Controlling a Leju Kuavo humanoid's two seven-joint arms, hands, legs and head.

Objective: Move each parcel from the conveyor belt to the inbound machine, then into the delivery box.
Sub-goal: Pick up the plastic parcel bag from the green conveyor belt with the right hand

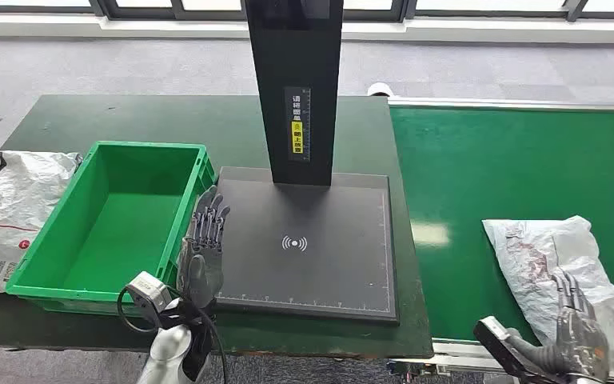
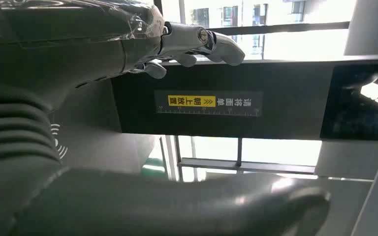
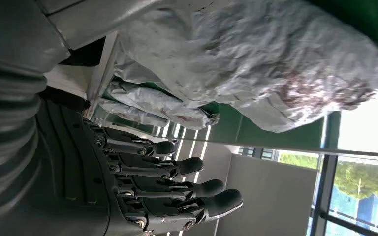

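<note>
A crumpled white parcel with reddish print lies on the green conveyor belt at the right. My right hand hovers at the parcel's near edge, fingers apart and holding nothing. The right wrist view has those fingers stretched out beside the parcel. My left hand hangs open over the left edge of the inbound machine's black platform, next to the green delivery box, which has nothing in it. In the left wrist view its fingers reach toward the machine's black post.
The machine's tall black post rises from the back of the platform. Another white parcel lies on the dark green table, left of the box. The conveyor's metal rail runs along the near edge.
</note>
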